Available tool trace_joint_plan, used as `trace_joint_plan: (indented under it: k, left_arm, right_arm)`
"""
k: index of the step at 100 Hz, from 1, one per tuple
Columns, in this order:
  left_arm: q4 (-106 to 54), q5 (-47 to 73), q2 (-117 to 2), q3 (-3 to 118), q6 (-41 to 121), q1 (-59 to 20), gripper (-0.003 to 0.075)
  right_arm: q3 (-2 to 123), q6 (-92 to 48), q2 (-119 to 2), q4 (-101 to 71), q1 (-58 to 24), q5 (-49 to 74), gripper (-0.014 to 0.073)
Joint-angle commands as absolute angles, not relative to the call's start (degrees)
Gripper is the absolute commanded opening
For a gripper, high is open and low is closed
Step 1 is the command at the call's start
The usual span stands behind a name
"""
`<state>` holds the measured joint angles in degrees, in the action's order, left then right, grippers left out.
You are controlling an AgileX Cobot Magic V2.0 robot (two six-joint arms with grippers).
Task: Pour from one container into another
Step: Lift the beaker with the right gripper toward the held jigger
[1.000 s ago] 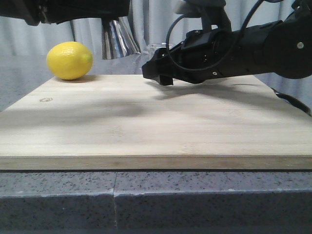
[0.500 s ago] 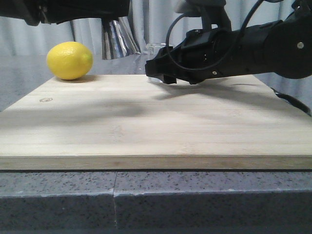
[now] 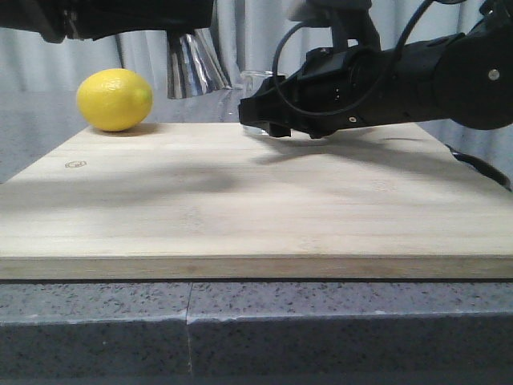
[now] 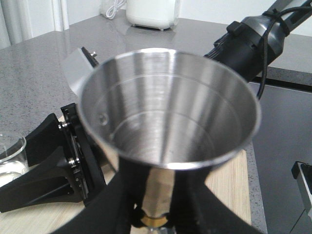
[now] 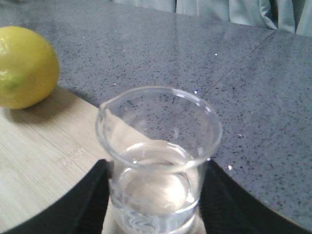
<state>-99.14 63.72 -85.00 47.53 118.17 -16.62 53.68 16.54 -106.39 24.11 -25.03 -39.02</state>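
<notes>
The steel jigger [image 4: 168, 112] hangs in the air over the back left of the wooden board [image 3: 240, 208], its wide cup [image 3: 192, 64] empty. My left gripper [image 4: 156, 195] is shut on it just above the brass waist band. The glass beaker [image 5: 158, 146] stands at the board's far edge with clear liquid in its bottom, its rim [image 3: 255, 78] showing above my right arm. My right gripper [image 5: 155, 195] is shut on the beaker, one black finger against each side of the glass, and reaches in low from the right [image 3: 260, 116].
A yellow lemon [image 3: 115, 99] lies at the board's far left corner, left of the beaker. Grey speckled counter [image 5: 219, 58] surrounds the board. A white appliance [image 4: 151, 12] stands far off on the counter.
My right gripper has closed on the beaker. The jigger in my left gripper has barely shifted.
</notes>
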Motion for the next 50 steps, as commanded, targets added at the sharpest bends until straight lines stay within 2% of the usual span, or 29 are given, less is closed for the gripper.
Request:
trace_joint_plan:
  k: [1,31,50]
  left_arm:
    - [-102.84,67.45,-83.37,49.29,117.75,-17.12,-0.0019]
    - [-102.84,67.45,-83.37,49.29,117.75,-17.12,-0.0019]
    - [-102.84,67.45,-83.37,49.29,117.75,-17.12,-0.0019]
  right_arm:
    - [55.37,16.36,-104.01,23.76,-24.95,-43.66,0.0225]
    - [55.37,16.36,-101.8,23.86,-24.95,-42.91,0.0225]
    - [55.37,16.36,-96.24,24.02,-24.95,-36.38,0.0225]
